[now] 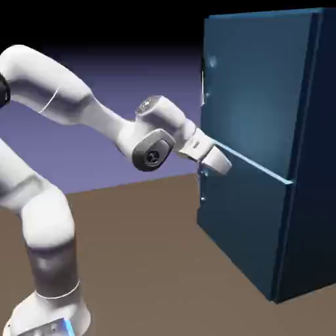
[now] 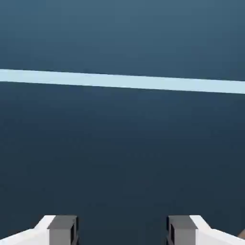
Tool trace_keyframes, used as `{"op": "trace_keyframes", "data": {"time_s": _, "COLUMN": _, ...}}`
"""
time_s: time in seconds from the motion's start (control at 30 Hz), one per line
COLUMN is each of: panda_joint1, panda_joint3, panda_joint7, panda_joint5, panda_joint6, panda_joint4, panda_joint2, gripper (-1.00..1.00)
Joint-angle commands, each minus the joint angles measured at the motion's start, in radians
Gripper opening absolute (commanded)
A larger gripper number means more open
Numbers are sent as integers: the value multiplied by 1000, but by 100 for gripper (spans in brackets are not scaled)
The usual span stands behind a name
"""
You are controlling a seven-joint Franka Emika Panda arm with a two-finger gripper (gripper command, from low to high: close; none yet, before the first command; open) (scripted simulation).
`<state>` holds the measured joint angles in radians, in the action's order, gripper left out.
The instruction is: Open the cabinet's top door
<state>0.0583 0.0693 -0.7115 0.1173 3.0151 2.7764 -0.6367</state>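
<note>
Exterior view: the white arm (image 1: 79,111) reaches across the brown surface (image 1: 151,262) to the cabinet (image 1: 262,151), which stands upright and rises above the arm; the fingers (image 1: 209,172) sit at the cabinet's front face, close to the pale seam (image 1: 256,164) between the two panels; the top door (image 1: 252,85) lies above the fingers, the lower panel (image 1: 243,223) below them; a small pale handle (image 1: 204,88) shows at the top door's far edge, well above the fingers; whether the fingertips touch the cabinet cannot be told. Hand view: dark blue cabinet front fills the frame; the seam (image 2: 122,81) crosses it as a pale band beyond the fingers (image 2: 122,229); the two grey fingertips (image 2: 62,228) stand well apart with only blue panel between them, gripping nothing; no handle shows here.
</note>
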Motion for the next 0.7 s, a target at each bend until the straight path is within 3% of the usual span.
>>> {"op": "trace_keyframes", "data": {"time_s": 0.0, "panda_joint1": 26, "panda_joint3": 26, "panda_joint7": 11, "panda_joint5": 44, "panda_joint6": -8, "panda_joint4": -12, "panda_joint2": -25, "gripper": 0}}
{"op": "trace_keyframes", "data": {"time_s": 0.67, "panda_joint1": 547, "panda_joint3": 540, "panda_joint7": 230, "panda_joint5": 914, "panda_joint6": -170, "panda_joint4": -261, "panda_joint2": -519, "gripper": 0}}
